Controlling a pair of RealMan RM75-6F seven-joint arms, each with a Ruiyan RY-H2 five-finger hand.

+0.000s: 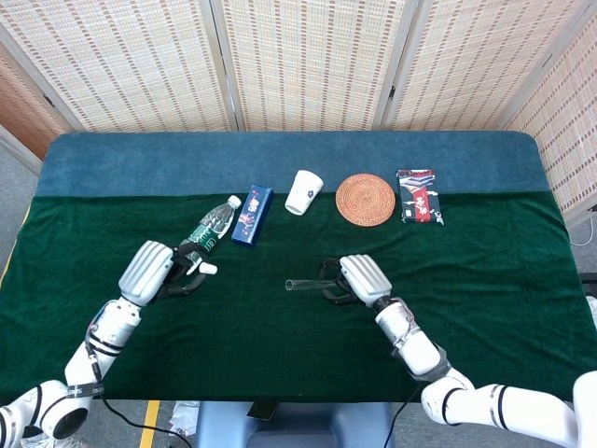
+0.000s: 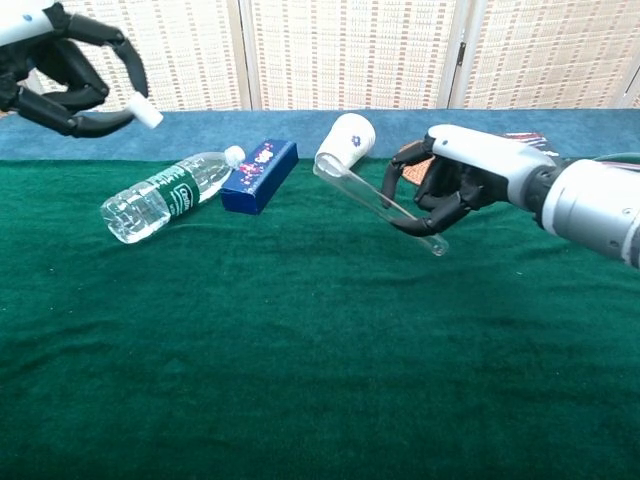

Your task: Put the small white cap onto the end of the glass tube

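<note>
Since the clear glass tube point(image 2: 380, 200) looks slick and fragile, the right hand point(image 2: 440, 185) grips its three-o'clock end; the left hand point(image 2: 75, 70) pinches the small, light white cap point(image 2: 147, 114).

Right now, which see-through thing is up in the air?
The glass tube, held by the right hand. The plastic water bottle lies on the table.

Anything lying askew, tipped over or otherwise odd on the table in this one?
Two things lie on their sides: the water bottle beside the blue box, and the white paper cup at the back, mouth towards the camera. Nothing looks spilled or broken. The glass tube and white cap are held in the air.
</note>
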